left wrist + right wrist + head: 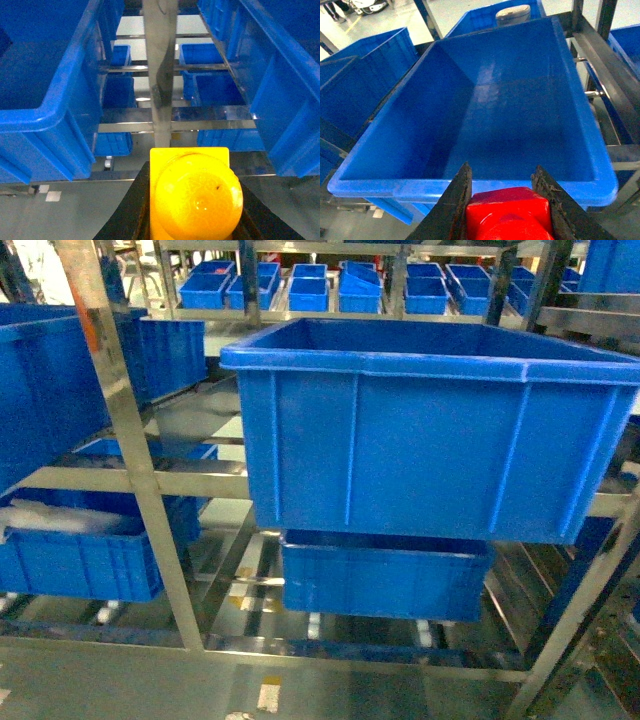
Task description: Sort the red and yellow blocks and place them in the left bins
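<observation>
- The glossy orange-yellow plastic brick with a round stud sits clamped between the two dark fingers of the left hand, filling the bottom of the left wrist view.
- That yellow brick hangs in the air in front of a steel rack post, between a large deep bright-blue plastic crate on its left and another blue crate on its right.
- The glossy red plastic brick is gripped between the two dark fingers of the right hand, at the bottom edge of the right wrist view.
- The red brick is held just outside the near rolled rim of a large deep blue crate, whose floor shows nothing but bare plastic.
- In the head view neither hand appears; a ribbed blue crate rests on the metal shelf rack, with a second crate below it and more crates on the left.
- Smaller blue trays line the far shelves.
</observation>
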Motion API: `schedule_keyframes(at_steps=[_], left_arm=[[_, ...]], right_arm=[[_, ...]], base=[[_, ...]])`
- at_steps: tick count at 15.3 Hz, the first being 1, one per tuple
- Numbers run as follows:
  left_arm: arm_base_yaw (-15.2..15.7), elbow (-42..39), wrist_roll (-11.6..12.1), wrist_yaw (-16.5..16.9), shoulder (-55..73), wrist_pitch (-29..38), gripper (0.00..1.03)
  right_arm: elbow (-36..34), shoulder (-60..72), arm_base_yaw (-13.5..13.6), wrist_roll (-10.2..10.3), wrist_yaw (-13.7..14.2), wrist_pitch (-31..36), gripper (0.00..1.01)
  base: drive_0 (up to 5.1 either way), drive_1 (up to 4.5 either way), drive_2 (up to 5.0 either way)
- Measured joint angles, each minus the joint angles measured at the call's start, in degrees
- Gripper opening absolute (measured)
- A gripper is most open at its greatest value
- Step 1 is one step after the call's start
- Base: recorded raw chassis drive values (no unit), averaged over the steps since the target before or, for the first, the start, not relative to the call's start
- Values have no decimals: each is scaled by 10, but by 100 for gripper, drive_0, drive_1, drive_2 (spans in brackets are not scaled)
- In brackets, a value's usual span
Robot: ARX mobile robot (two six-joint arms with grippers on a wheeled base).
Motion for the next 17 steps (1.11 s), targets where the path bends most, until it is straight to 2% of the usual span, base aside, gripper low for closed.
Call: schedule_keyframes(at_steps=[16, 17], left_arm=[[0, 0, 0, 0, 0, 0, 27], [0, 0, 0, 0, 0, 0, 27]], right_arm=[[0, 0, 0, 0, -2, 0, 29], [0, 0, 0, 0, -2, 0, 29]], base=[[-441, 423, 27], [0, 0, 0]])
